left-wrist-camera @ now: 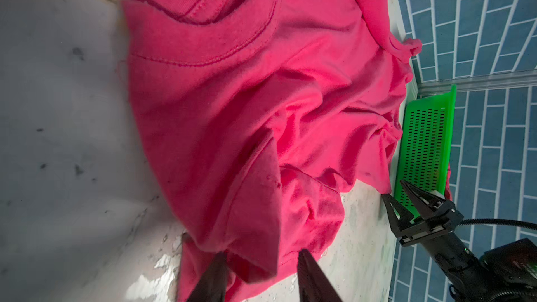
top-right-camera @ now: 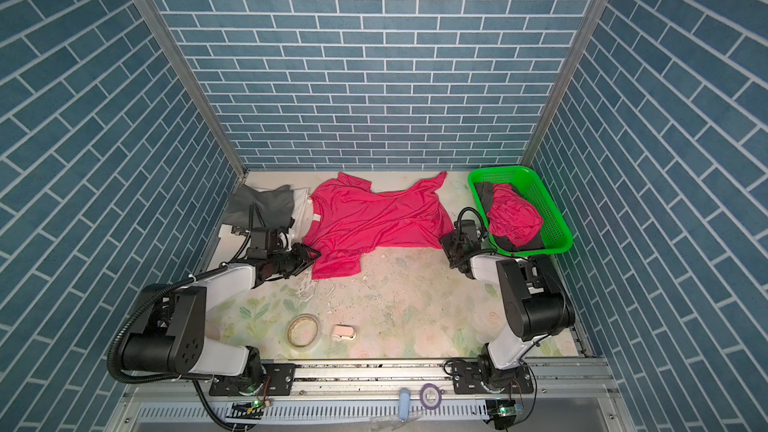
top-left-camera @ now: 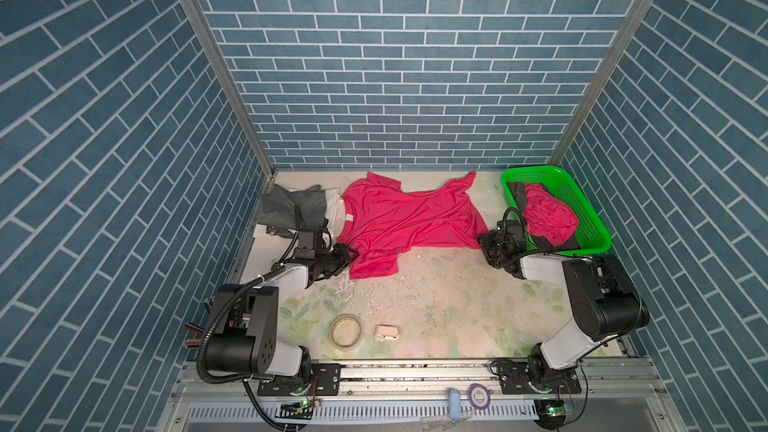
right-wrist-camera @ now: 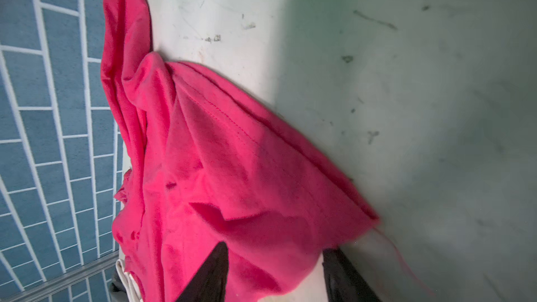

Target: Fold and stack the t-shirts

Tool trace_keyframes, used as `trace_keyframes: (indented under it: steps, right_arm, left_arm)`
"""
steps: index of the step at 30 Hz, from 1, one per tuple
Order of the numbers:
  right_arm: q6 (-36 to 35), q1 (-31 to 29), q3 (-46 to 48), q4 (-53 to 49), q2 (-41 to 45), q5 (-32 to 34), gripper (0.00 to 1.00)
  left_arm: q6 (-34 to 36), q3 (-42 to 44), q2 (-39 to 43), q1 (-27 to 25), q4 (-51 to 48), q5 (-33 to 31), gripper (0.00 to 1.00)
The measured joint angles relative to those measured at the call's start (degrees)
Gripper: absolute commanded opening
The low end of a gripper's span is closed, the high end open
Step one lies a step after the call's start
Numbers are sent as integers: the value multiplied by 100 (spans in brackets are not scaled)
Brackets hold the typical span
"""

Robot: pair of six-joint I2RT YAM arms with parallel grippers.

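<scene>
I am finding nothing legible anywhere. The magenta t-shirt (top-left-camera: 407,218) is showing a small white neck label (top-left-camera: 349,217) just inside its collar, but in both top views it is reading as a blank patch, too small to make out. No print, brand or number is showing on the shirt's cloth in the wrist views either.

One green basket (top-left-camera: 579,205) sits on one bench (top-left-camera: 436,297). Two pink t-shirts are in view: a crumpled pink t-shirt (top-left-camera: 546,216) inside the basket and a spread pink t-shirt (top-left-camera: 407,222) just beside the basket. One dark grey garment (top-left-camera: 516,197) also lies inside the basket. One folded pile (top-left-camera: 291,205), across the bench from the basket, shows a grey layer and a white layer; its piece count cannot be told. Two tape rolls lie well apart from the basket: clear tape roll (top-left-camera: 345,331) and purple tape roll (top-left-camera: 478,395). One small white object (top-left-camera: 386,332). Two grippers: left gripper (top-left-camera: 352,253) and right gripper (top-left-camera: 482,239).
</scene>
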State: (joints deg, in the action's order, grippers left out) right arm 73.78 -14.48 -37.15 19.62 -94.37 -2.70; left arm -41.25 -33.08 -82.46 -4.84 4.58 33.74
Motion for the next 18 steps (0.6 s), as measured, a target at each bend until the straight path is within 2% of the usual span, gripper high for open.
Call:
trace_keyframes:
  steps: [2, 4, 9, 14, 18]
  right_arm:
    - [122, -26, 26, 133, -127, 31, 13]
    - [245, -28, 55, 216, -208, 63, 5]
    - [267, -103, 70, 232, -227, 186, 4]
    - [181, -127, 70, 201, -203, 229, 4]
    - [85, -136, 140, 184, -90, 227, 4]
  left_arm:
    - [11, 0, 0, 0, -24, -7, 54]
    - [35, 0, 7, 0, -76, -26, 57]
    - [149, 0, 70, 35, -280, -125, 60]
    - [254, 0, 96, 79, -348, -323, 59]
    - [269, 0, 17, -74, -258, -490, 58]
